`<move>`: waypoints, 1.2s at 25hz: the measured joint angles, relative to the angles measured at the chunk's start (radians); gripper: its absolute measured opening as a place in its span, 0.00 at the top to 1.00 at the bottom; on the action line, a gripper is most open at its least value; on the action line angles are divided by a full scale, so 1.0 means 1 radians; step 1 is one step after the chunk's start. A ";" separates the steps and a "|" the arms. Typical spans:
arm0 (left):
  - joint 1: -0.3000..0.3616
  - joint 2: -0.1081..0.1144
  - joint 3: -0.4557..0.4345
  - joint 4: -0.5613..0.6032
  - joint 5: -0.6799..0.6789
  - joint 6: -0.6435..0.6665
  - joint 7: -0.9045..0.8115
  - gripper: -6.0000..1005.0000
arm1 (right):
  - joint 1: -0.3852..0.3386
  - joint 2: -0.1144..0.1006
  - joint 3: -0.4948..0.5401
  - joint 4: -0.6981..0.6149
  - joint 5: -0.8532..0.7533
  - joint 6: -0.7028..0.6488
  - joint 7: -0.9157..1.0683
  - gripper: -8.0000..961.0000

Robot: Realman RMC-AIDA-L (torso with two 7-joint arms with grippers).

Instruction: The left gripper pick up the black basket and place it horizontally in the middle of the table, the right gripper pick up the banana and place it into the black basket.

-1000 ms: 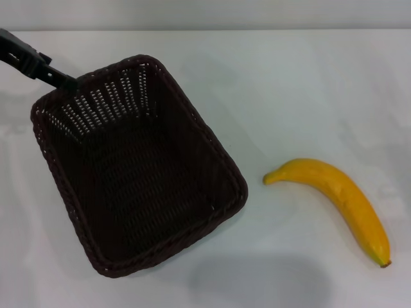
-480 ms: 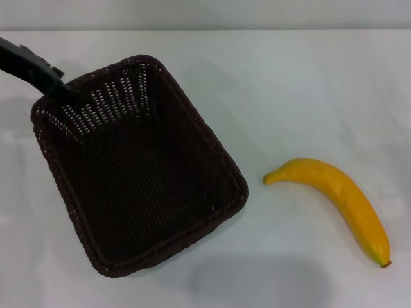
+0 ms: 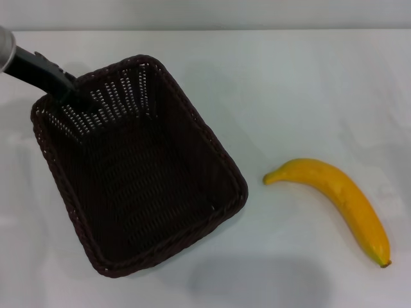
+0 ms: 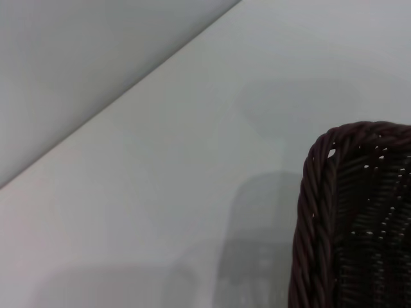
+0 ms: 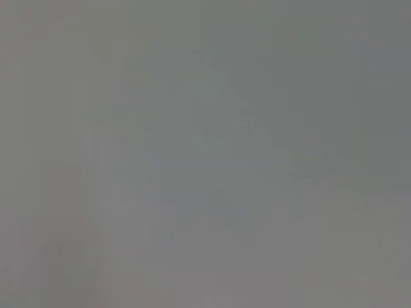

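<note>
The black basket (image 3: 141, 173) lies on the left half of the white table (image 3: 289, 96), turned at a slant, and it is empty. One braided corner of it shows in the left wrist view (image 4: 318, 212). My left gripper (image 3: 64, 88) reaches in from the upper left, and its dark tip is at the rim of the basket's far left corner. The banana (image 3: 340, 196) lies on the table to the right of the basket, only a little apart from it, stem end toward the basket. My right gripper is out of view, and the right wrist view shows only plain grey.
The table's far edge (image 3: 257, 29) runs along the top of the head view, with a grey wall behind it. White tabletop (image 4: 192, 160) lies beside the basket's corner in the left wrist view.
My left gripper has moved further in from the upper left, so its tip now reaches the basket's far left corner rim. Basket and banana have not moved.
</note>
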 joint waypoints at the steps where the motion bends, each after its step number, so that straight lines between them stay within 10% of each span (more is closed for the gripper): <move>1: -0.001 0.000 0.000 -0.007 0.000 0.005 0.003 0.20 | 0.000 0.000 0.000 0.000 0.000 0.000 0.002 0.11; 8: -0.006 -0.004 0.001 -0.041 0.001 0.060 0.007 0.22 | -0.002 -0.001 0.000 -0.002 0.000 0.000 0.003 0.11; 23: -0.006 0.013 -0.015 -0.050 -0.077 0.030 0.016 0.70 | -0.005 -0.001 0.000 -0.001 0.000 0.001 0.014 0.11; 30: 0.033 0.076 -0.034 -0.049 -0.257 -0.039 0.021 0.75 | -0.007 -0.002 0.006 0.000 0.001 -0.001 0.014 0.11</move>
